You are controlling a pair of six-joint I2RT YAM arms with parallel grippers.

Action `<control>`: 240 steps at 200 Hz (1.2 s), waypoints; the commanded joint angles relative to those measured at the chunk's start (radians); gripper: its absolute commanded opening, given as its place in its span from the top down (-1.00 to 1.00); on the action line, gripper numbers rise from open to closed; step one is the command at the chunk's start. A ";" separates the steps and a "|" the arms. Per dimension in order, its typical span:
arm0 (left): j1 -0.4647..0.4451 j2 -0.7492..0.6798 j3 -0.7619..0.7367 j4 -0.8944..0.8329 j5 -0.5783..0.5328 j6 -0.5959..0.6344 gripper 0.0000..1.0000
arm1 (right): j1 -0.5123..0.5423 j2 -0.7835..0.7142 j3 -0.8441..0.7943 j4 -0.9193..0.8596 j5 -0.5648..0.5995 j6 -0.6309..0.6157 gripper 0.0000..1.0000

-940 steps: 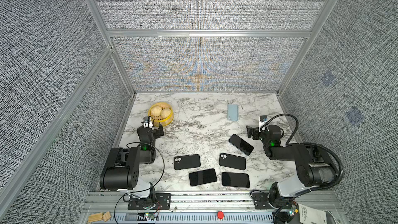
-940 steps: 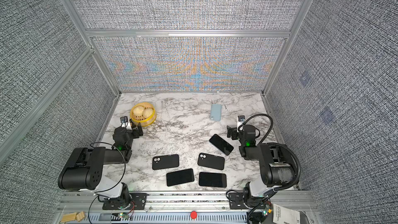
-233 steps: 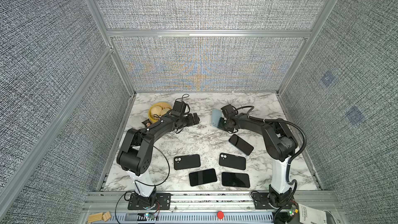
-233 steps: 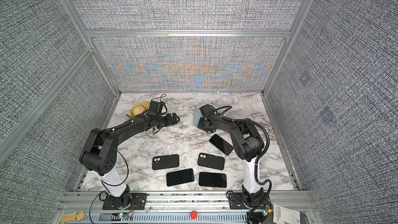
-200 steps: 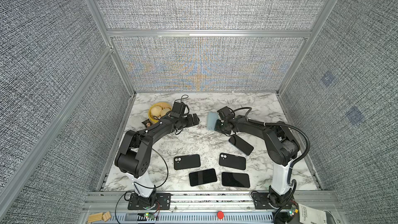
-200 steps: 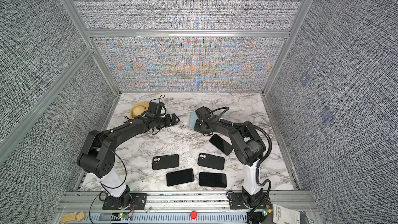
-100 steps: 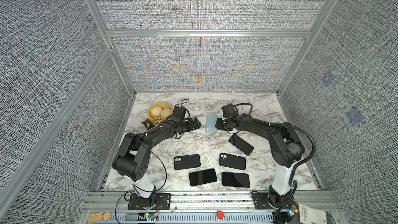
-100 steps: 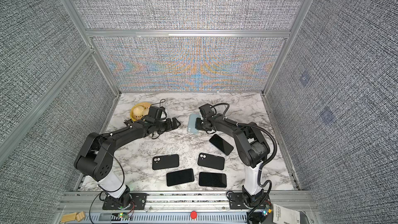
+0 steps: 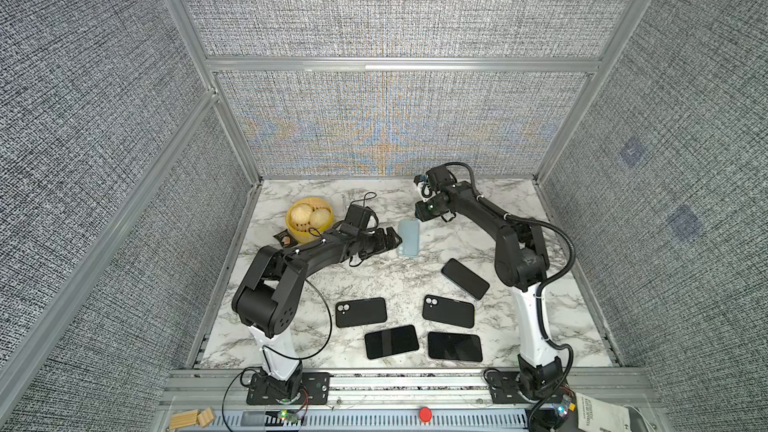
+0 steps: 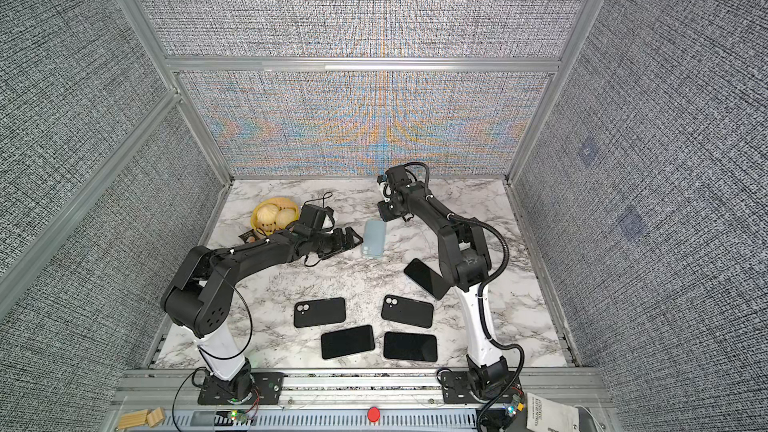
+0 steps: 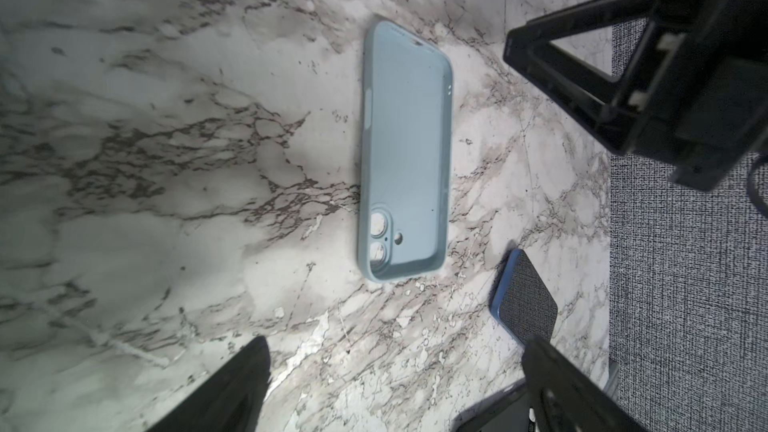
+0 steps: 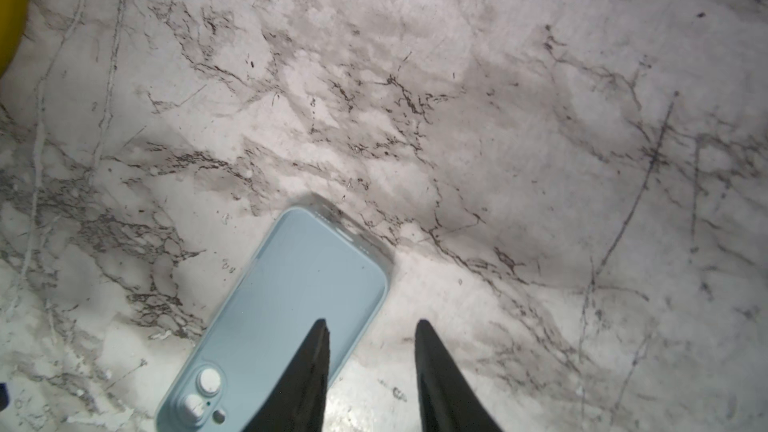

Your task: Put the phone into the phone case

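Observation:
The light blue phone case lies flat and hollow side up in the middle of the marble table, with nothing holding it. It shows whole in the left wrist view and in part in the right wrist view. The phone, dark screen up with a blue edge, lies to the case's right and nearer the front. My left gripper stands open just left of the case. My right gripper hangs open and empty above the case's far end.
A yellow bowl of buns sits at the back left behind my left arm. Two black cases and two black phones lie near the front edge. Fabric walls close in three sides.
My right gripper carried the blue case leftward, set it on the table, opened and drew back toward the rear. My left gripper moved rightward to beside the case.

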 commanded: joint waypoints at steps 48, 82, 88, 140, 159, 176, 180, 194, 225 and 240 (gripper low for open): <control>0.001 0.003 0.014 -0.041 0.010 0.014 -0.91 | 0.001 0.140 0.188 -0.165 -0.134 -0.070 0.16; 0.001 0.010 0.014 -0.033 0.019 0.012 -0.91 | 0.005 0.199 0.272 -0.223 -0.102 -0.078 0.15; 0.001 0.012 0.014 -0.031 0.021 0.012 -0.91 | 0.007 0.207 0.281 -0.228 -0.099 -0.077 0.15; 0.002 0.025 0.014 -0.021 0.035 0.012 -0.90 | 0.018 0.261 0.343 -0.288 -0.026 -0.069 0.23; 0.002 0.027 0.008 -0.015 0.036 0.011 -0.90 | 0.019 0.251 0.324 -0.284 -0.014 -0.063 0.32; 0.002 0.027 0.006 -0.015 0.038 0.011 -0.90 | 0.018 0.235 0.296 -0.272 -0.007 -0.053 0.50; 0.001 0.027 0.006 -0.015 0.038 0.012 -0.90 | 0.016 0.231 0.290 -0.269 -0.007 -0.049 0.56; 0.002 0.025 0.004 -0.016 0.035 0.015 -0.90 | 0.018 0.219 0.274 -0.262 -0.012 -0.038 0.65; 0.002 0.023 -0.002 -0.012 0.030 0.017 -0.90 | 0.017 0.192 0.232 -0.266 -0.013 -0.004 0.82; 0.002 0.023 -0.007 -0.005 0.027 0.017 -0.90 | 0.017 0.174 0.194 -0.260 -0.002 0.026 0.85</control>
